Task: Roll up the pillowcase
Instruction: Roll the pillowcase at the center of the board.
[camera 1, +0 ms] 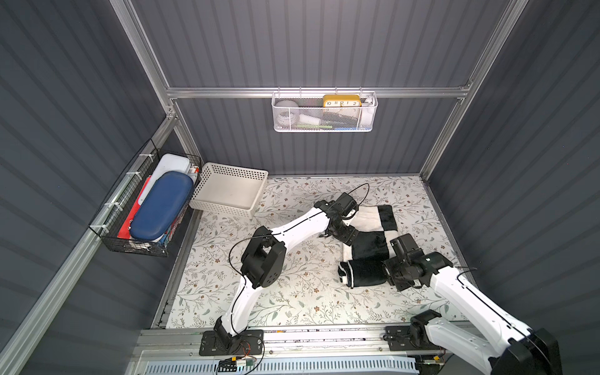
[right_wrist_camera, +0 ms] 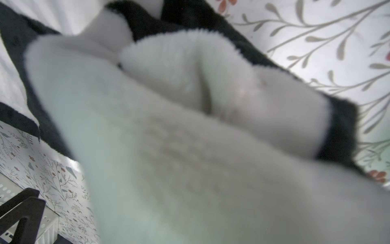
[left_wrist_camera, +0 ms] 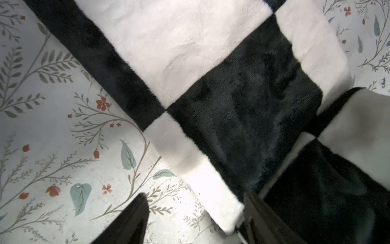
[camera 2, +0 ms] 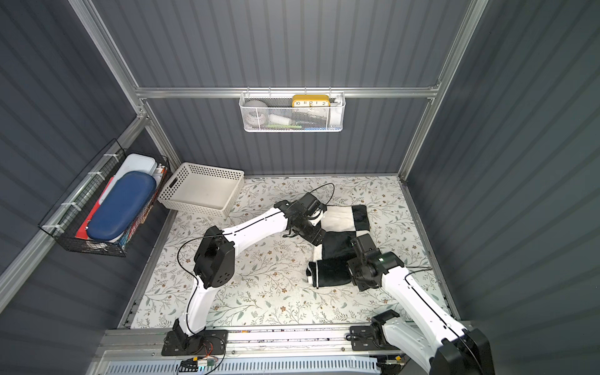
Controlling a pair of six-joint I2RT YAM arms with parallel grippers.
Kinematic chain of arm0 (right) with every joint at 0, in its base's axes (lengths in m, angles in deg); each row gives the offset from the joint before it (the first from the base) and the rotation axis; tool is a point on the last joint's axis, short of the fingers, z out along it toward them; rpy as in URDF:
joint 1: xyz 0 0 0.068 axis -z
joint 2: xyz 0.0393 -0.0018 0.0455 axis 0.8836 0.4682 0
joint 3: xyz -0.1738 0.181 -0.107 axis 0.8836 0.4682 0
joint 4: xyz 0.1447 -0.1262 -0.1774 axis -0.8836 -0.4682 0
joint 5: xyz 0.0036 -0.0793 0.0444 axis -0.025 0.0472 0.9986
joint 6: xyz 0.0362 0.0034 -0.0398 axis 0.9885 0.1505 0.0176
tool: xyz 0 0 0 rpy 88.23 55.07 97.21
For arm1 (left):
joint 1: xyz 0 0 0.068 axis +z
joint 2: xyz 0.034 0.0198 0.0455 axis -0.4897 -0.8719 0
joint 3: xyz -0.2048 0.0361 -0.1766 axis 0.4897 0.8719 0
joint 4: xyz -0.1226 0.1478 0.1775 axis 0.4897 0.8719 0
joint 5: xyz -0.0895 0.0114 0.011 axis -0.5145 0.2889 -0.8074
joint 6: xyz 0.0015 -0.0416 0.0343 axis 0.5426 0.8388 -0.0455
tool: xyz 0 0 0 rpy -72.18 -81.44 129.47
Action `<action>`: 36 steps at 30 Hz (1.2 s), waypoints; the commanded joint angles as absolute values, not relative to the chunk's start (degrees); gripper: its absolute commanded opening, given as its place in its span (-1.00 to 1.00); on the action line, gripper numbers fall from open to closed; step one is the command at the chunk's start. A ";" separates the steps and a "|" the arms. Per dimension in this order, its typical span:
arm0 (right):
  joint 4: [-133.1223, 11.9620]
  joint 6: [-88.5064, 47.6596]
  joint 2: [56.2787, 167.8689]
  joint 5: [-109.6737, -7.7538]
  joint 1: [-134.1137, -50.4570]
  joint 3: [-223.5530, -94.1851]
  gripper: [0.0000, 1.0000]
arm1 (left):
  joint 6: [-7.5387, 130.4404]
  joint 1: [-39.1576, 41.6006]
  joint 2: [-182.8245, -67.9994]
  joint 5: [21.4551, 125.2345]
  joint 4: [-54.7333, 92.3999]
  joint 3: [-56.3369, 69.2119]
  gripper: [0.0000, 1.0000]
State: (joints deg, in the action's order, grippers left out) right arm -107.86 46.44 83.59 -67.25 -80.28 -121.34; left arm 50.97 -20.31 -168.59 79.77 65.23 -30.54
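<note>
The pillowcase (camera 1: 373,224), plush with big black and white squares, lies on the right half of the table in both top views. Its near end is wound into a roll (camera 1: 360,272) (camera 2: 328,272); the far part lies flat (left_wrist_camera: 242,109). My left gripper (camera 1: 344,233) (left_wrist_camera: 196,213) hangs open over the flat part's left edge, with a white corner of the cloth between its fingers (left_wrist_camera: 130,219). My right gripper (camera 1: 388,274) sits at the roll's right end, shut on the pillowcase. White plush (right_wrist_camera: 190,147) fills the right wrist view and hides the jaws.
A white perforated basket (camera 1: 233,168) stands at the table's back left corner. A black wire rack (camera 1: 107,227) holding a blue case hangs on the left wall, and a white mesh basket (camera 1: 324,126) hangs on the back wall. The floral covering (camera 1: 292,292) lies bare in front.
</note>
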 commanded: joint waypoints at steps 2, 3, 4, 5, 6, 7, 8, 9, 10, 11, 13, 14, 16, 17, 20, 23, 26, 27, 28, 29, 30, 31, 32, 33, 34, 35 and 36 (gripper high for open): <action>-107.46 42.85 88.86 -64.55 -79.13 -126.56 -0.75 | 49.50 -20.38 -167.84 78.98 65.46 -29.97 0.48; -106.66 42.03 89.69 -64.46 -78.87 -127.25 -0.74 | 49.55 -20.39 -167.89 79.03 65.25 -29.82 0.48; -106.45 41.67 90.44 -64.66 -78.44 -128.03 -0.74 | 49.59 -20.37 -167.78 78.98 65.12 -29.58 0.48; -106.33 40.98 90.90 -64.46 -77.59 -128.57 -0.73 | 49.61 -20.35 -167.69 78.98 64.89 -29.38 0.48; -106.16 39.90 91.34 -64.01 -76.50 -129.22 -0.70 | 49.59 -20.40 -167.46 78.91 64.60 -28.91 0.48; -106.26 39.43 91.84 -63.59 -75.33 -129.92 -0.65 | 49.56 -20.37 -167.25 78.83 64.53 -28.34 0.48; -105.73 38.29 92.33 -62.98 -74.61 -130.45 -0.63 | 49.75 -20.37 -167.14 78.74 64.46 -27.84 0.48; -105.67 37.59 92.96 -62.93 -74.07 -131.39 -0.60 | 49.68 -20.42 -167.06 78.47 64.25 -27.32 0.48; -106.12 36.99 94.72 -62.85 -73.51 -132.44 -0.56 | 49.71 -20.41 -167.06 78.53 63.87 -27.03 0.48; -106.43 36.63 95.77 -62.79 -73.11 -133.25 -0.51 | 49.72 -20.38 -167.05 78.48 63.71 -26.83 0.48; -106.04 35.60 97.87 -62.41 -72.29 -134.59 -0.45 | 50.35 -20.39 -167.03 78.05 63.82 -26.54 0.48; -105.53 35.14 98.69 -62.24 -72.15 -135.12 -0.37 | 50.65 -20.39 -166.93 77.93 64.36 -26.63 0.48; -106.02 34.81 100.81 -61.76 -71.69 -136.75 -0.25 | 50.57 -20.35 -166.93 79.07 64.82 -26.96 0.49; -106.05 34.63 101.45 -61.59 -71.58 -137.31 -0.22 | 50.45 -20.34 -166.88 79.52 65.09 -27.15 0.49; -105.19 33.95 103.24 -61.36 -70.68 -138.44 -0.12 | 50.30 -20.39 -166.55 81.03 65.55 -27.25 0.50; -103.90 33.97 104.14 -61.23 -69.92 -138.97 -0.09 | 51.73 -20.22 -165.77 85.14 66.00 -27.18 0.50; -103.71 33.80 105.05 -61.67 -69.30 -139.46 -0.11 | 55.59 -18.60 -162.67 90.89 64.26 -25.49 0.57; -103.56 34.00 105.48 -61.50 -69.05 -139.42 -0.16 | 57.23 -17.46 -161.52 92.14 63.62 -24.87 0.57; -103.11 33.67 105.95 -61.46 -68.73 -139.26 -0.21 | 58.18 -16.43 -160.22 93.33 62.80 -24.16 0.58; -103.06 33.42 106.44 -61.66 -68.36 -139.32 -0.26 | 58.32 -15.64 -159.19 93.69 61.76 -23.31 0.59; -103.17 33.19 107.10 -62.12 -67.95 -139.42 -0.31 | 58.30 -14.78 -158.32 93.83 61.06 -22.65 0.59; -102.77 32.78 107.88 -61.98 -67.29 -139.51 -0.31 | 58.17 -14.16 -157.99 93.77 61.09 -22.65 0.60; -102.76 32.51 108.67 -61.76 -66.67 -139.80 -0.31 | 57.96 -13.89 -158.12 93.75 61.44 -22.84 0.60; -103.07 32.35 109.46 -61.94 -66.12 -140.38 -0.33 | 57.70 -13.83 -158.33 93.67 61.91 -23.14 0.60; -103.30 32.04 110.13 -61.63 -65.43 -140.89 -0.36 | 57.61 -13.79 -158.65 93.30 62.21 -23.37 0.60; -102.36 31.74 110.57 -61.12 -65.05 -141.13 -0.33 | 57.51 -13.76 -158.78 92.59 62.14 -23.29 0.60; -101.38 31.43 111.07 -60.91 -64.79 -141.49 -0.26 | 57.50 -13.76 -158.91 91.45 62.21 -23.42 0.59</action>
State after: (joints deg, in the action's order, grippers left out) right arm -103.59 32.89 109.91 -59.99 -66.09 -139.74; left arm 56.53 -12.85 -158.82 92.25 61.73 -23.39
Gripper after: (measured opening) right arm 0.353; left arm 0.798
